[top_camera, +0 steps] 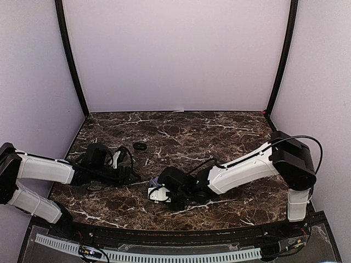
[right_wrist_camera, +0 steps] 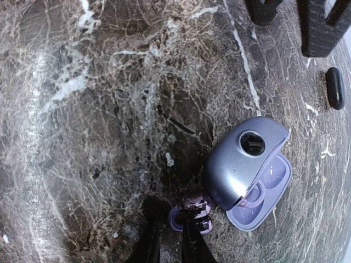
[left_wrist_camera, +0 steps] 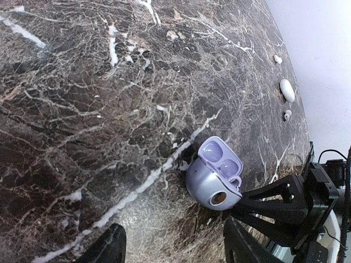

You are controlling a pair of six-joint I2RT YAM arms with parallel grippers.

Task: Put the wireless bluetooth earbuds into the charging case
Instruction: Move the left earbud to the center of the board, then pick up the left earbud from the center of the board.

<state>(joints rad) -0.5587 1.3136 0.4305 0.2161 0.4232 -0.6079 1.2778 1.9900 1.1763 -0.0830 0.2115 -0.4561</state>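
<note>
There was one glossy lavender oval charging case (left_wrist_camera: 204,185) and one small lavender earbud (right_wrist_camera: 190,207). One flat black ring (top_camera: 140,147) lay on the marble. Three white bits showed: one oval white piece (left_wrist_camera: 287,90) and two tinier white specks (left_wrist_camera: 278,59). Two white-and-black robot arms (top_camera: 241,170) were present.

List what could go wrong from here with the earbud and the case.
1. The right hand is closing on the lavender earbud only at its fingertips, so the small rounded bud could slip or twist out.
2. The open charging case lies loose on the marble tabletop, and the left hand is open and not holding it. A push while seating the bud could slide it.
</note>
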